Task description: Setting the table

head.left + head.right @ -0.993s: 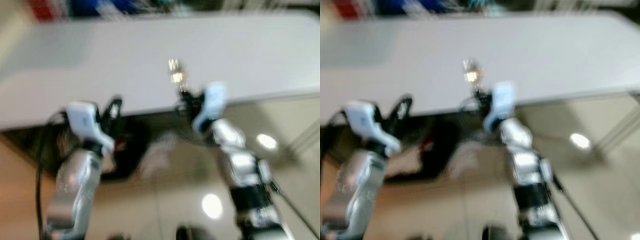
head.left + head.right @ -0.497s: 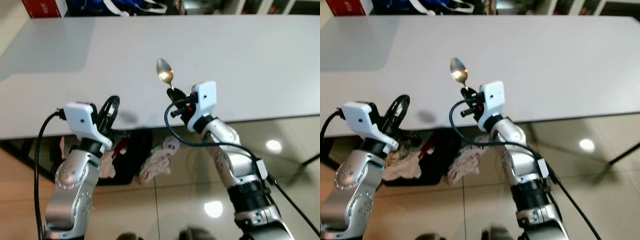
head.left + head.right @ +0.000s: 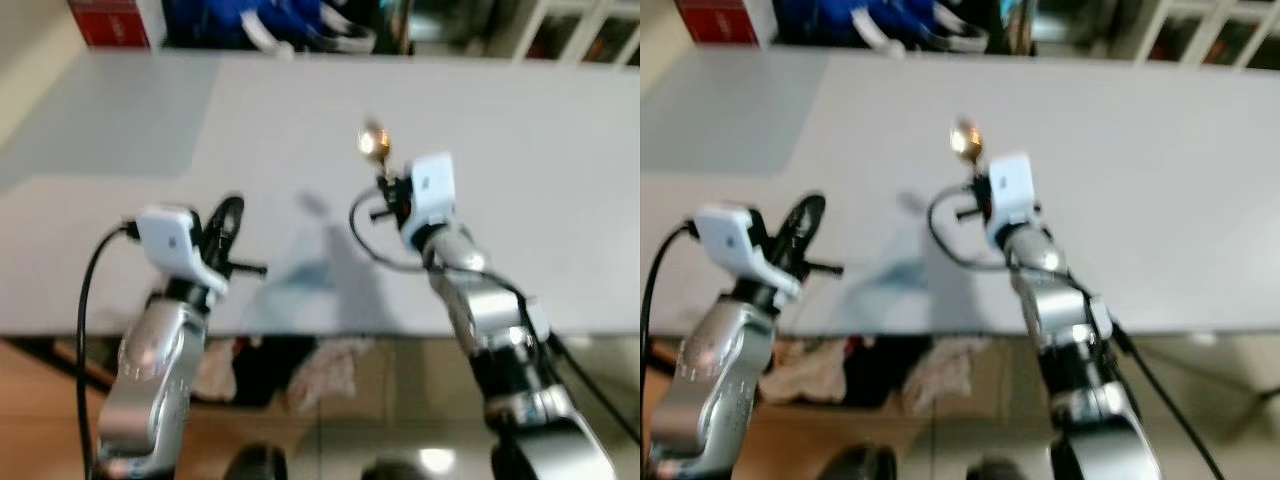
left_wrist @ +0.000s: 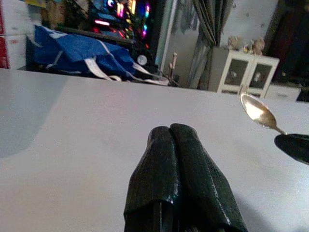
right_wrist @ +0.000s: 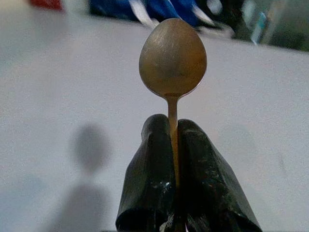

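The right hand point(image 5: 171, 145) is clamping the spoon point(image 5: 173, 58) by its thin, stiff, likely slippery handle above the desk point(image 3: 560, 200); the left hand point(image 4: 176, 140) is pressing its fingers together, empty.

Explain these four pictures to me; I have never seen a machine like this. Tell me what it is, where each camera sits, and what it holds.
This is a humanoid robot with two silver arms, each ending in a two-fingered black pincer. Two pictures come from cameras in its head, looking down at a long grey table. The other two come from cameras on its wrists, looking along the fingers. The right pincer is shut on a spoon, bowl pointing away, above the table. The left pincer is shut and holds nothing. A blue bag lies beyond the table's far edge.
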Tool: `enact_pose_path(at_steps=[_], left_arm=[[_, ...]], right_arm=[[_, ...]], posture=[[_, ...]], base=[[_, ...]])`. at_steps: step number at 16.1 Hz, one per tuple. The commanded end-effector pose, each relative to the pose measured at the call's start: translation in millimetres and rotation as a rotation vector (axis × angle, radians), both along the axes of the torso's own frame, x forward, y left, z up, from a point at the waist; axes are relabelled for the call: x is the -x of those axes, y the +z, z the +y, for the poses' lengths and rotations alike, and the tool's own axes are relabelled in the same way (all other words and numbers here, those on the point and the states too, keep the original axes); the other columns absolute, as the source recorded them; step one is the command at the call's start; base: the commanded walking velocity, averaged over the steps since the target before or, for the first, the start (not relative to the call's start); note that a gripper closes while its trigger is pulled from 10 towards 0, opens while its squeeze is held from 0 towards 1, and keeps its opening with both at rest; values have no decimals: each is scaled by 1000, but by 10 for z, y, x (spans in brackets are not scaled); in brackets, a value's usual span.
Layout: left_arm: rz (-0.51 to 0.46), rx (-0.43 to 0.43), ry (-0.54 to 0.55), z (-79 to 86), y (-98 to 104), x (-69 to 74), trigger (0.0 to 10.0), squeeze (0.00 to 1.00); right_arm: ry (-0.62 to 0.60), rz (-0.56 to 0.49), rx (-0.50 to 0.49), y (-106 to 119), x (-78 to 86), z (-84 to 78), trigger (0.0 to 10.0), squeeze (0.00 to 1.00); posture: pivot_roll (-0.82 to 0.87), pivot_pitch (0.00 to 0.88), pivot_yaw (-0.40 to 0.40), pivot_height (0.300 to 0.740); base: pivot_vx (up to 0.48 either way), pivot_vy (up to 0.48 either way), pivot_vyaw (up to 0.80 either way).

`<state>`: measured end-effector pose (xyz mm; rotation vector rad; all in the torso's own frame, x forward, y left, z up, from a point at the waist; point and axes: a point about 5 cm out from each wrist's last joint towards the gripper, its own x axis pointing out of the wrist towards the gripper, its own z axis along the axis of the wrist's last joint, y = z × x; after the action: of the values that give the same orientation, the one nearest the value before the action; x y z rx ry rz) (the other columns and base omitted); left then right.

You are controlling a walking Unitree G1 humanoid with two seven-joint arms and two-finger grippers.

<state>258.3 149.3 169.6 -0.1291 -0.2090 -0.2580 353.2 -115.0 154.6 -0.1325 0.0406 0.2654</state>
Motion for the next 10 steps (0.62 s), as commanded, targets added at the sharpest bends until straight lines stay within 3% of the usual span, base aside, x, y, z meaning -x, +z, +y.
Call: enact_pose_path(at_steps=[1,4,8,9,10], left_arm=[[13,-12,-35,-98,-24,10,10000,0],[19,-6,-36,-101,-31,37,10000,0],[31,-1,-28,-86,-41,83,10000,0],[34,-3,-29,-93,-43,100,10000,0],[37,-5,-29,-100,-44,115,10000,0]], right_arm=[[-79,22,34,-32,-34,-182,10000,0],[-182,103,120,-124,-93,-416,10000,0],[-186,160,104,-237,-117,-430,10000,0],[-198,175,111,-268,-140,-434,10000,67],[-215,179,121,-281,-163,-449,10000,231]], posture=[[-128,116,-15,740],[-121,124,-14,740],[-118,142,-5,740],[-114,146,-4,740],[-106,152,-3,740]], base=[[0,0,0],[0,0,0],[0,0,0],[0,0,0],[0,0,0]])
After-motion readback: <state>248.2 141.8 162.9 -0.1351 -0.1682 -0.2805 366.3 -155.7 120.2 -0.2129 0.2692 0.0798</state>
